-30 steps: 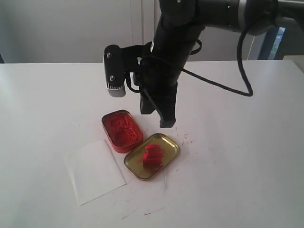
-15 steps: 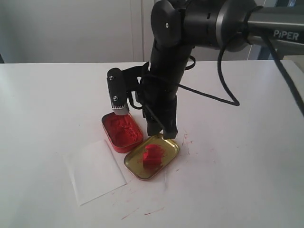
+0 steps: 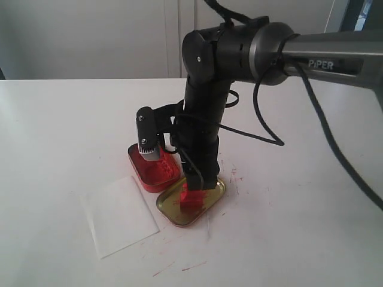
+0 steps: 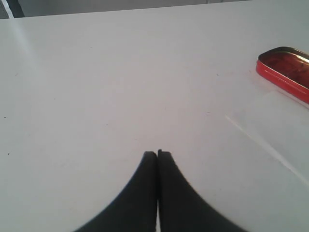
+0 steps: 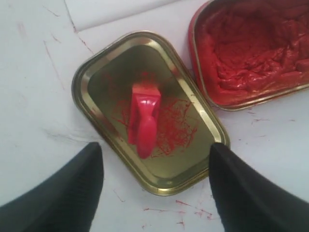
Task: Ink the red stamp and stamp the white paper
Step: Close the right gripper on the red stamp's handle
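Note:
The red stamp (image 5: 143, 121) stands upright in the gold tin lid (image 5: 108, 82), among red smears. My right gripper (image 5: 155, 151) hangs open just over the lid's near end, its fingers wide apart above the stamp's knob and not touching it. In the exterior view the right gripper (image 3: 195, 179) is low over the stamp (image 3: 190, 198) and the lid (image 3: 172, 216). The white paper (image 3: 119, 214) lies flat to the left of the lid. My left gripper (image 4: 158, 153) is shut and holds nothing, above bare table.
The red tin of ink paste (image 3: 157, 172) stands open beside the lid and behind the paper; the right wrist camera housing hangs over it. Red ink scratches mark the white table (image 3: 311, 227) around the lid. The left wrist view catches the tin (image 4: 285, 70).
The right arm has come down and slightly forward, from well above the tins to just over the gold lid, its fingers now above the stamp.

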Available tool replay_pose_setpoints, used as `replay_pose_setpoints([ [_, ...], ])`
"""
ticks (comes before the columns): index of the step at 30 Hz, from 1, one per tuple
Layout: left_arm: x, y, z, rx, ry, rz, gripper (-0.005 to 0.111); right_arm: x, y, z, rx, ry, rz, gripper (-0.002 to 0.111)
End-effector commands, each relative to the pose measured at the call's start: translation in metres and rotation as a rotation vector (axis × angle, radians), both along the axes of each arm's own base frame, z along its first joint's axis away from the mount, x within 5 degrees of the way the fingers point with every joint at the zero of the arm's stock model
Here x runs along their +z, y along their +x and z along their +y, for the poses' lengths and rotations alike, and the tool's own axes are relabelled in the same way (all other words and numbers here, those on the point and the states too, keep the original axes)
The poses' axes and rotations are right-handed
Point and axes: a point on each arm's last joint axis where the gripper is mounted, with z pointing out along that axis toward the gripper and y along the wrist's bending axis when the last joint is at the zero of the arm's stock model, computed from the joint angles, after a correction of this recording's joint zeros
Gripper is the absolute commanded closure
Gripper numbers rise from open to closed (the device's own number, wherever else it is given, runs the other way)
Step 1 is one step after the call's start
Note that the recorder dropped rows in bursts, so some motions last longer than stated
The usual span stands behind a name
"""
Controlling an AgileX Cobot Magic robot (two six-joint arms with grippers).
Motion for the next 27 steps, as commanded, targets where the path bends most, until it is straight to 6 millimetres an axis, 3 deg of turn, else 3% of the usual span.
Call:
replay_pose_setpoints([
  [1,0.001,0.000,0.000,0.005,-0.008,0.002,0.107,-0.012,0.000,0.001,-0.009,-0.015,0.027,0.048],
  [18,0.001,0.000,0.000,0.005,-0.008,0.002,0.107,-0.040,0.004,0.004,-0.062,-0.049,0.088,0.048],
  [27,0.001,0.000,0.000,0.005,-0.008,0.002,0.107,-0.050,0.007,0.007,-0.210,-0.038,0.098,0.048],
])
